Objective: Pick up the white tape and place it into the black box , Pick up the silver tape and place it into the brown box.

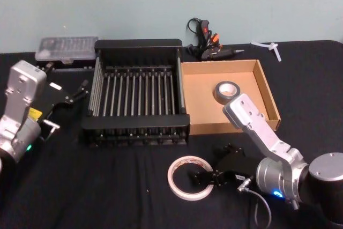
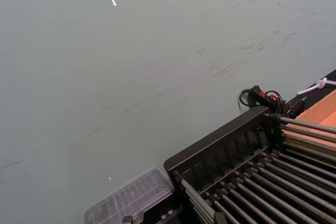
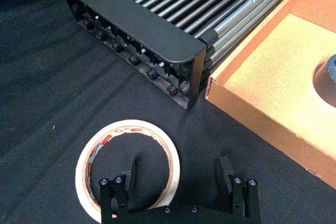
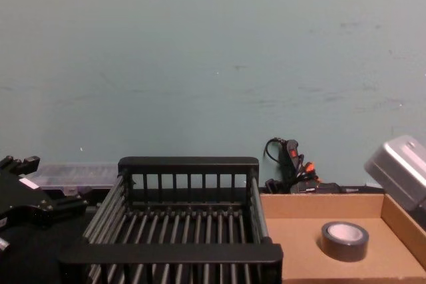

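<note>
Black box [image 1: 136, 92] at table centre, touching brown box [image 1: 252, 68] on its right. Silver tape [image 1: 227, 91] lying inside brown box. White tape [image 1: 188, 177] flat on table before black box. Right gripper [image 3: 178, 174] spread apart, one finger inside white ring. Left gripper [image 1: 80, 90] parked left, fingers unclear.

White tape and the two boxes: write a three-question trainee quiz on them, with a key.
1. True or false: the silver tape already lies in the brown box.
2. The white tape lies: A) in the black box; B) on the table in front of it; C) in the brown box.
3. Which tool is at the white tape, and are its fingers open or shut?

Key
1. True.
2. B.
3. The right tool, open, one finger inside the ring; the left tool sits left of the black box.
</note>
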